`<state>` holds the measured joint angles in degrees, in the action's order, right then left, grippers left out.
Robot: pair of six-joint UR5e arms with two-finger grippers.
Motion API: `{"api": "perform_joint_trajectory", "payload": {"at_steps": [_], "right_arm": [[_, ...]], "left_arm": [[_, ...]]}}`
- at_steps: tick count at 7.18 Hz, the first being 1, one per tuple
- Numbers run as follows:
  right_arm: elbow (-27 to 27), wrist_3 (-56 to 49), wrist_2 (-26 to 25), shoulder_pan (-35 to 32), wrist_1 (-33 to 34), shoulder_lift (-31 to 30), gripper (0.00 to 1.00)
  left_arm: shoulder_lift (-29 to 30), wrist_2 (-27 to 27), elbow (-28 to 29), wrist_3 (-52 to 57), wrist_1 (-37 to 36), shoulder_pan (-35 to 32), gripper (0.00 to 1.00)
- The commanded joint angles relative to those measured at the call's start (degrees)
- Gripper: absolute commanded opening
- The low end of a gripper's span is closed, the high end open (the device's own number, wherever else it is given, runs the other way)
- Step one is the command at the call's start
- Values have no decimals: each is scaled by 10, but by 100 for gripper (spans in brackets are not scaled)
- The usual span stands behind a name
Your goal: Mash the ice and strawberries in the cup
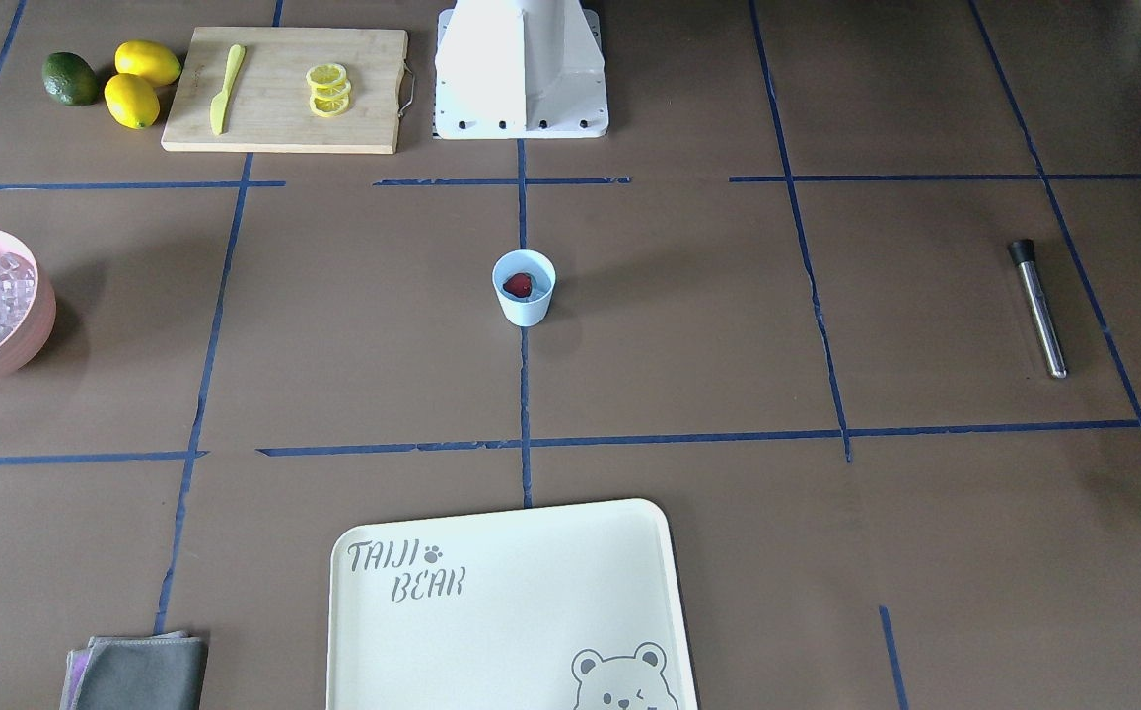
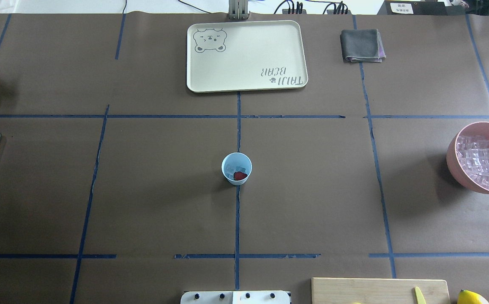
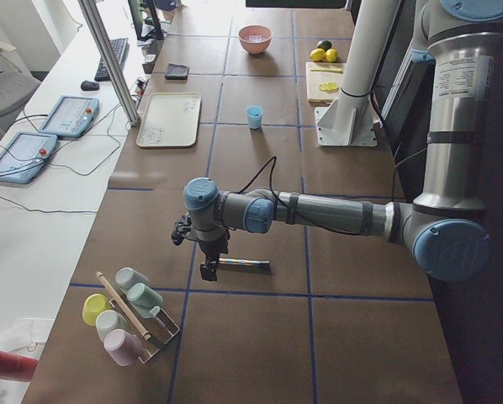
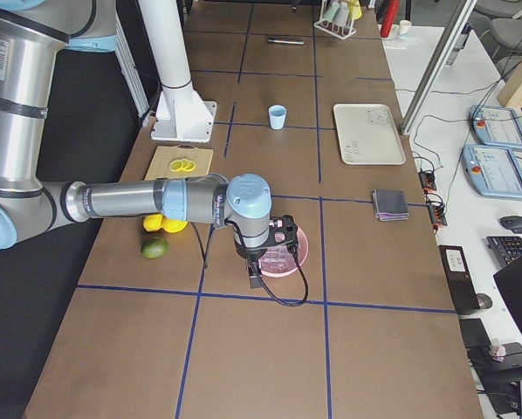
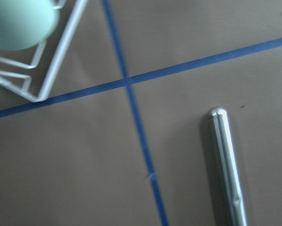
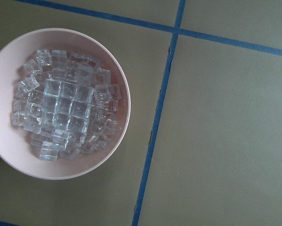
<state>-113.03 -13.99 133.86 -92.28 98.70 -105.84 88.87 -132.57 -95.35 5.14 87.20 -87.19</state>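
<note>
Muddler [image 3: 245, 264] just beside left tool [image 3: 208, 270]; bowl [image 6: 84, 40] of ice [image 6: 65, 108] under right tool [image 4: 253, 279]. Left tool is apart; can't tell whether right tool is apart or together. Cup [image 1: 524, 306] with strawberry [image 1: 518, 285] far from both.

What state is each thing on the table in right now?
Small light-blue tapered cup: upright.
Small red strawberry: whole, inside the cup.
Clear ice cubes: few in the cup, most in the large pink bowl.
Silver metal rod with black tip: lying flat, not gripped.
Left gripper: near the rod; open.
</note>
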Motion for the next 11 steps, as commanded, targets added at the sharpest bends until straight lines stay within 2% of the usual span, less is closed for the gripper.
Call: {"api": "perform_joint_trajectory", "payload": {"at_steps": [1,5,11], "right_arm": [[0,0,0,0,0,-2,99],[2,1,0,0,0,-1,99],[3,1,0,0,0,0,99]], "left_arm": [[-21,-39,-2,7,-2,-51,100],[-38,-39,3,6,28,-52,100],[-48,-37,-1,8,27,-53,100]]}}
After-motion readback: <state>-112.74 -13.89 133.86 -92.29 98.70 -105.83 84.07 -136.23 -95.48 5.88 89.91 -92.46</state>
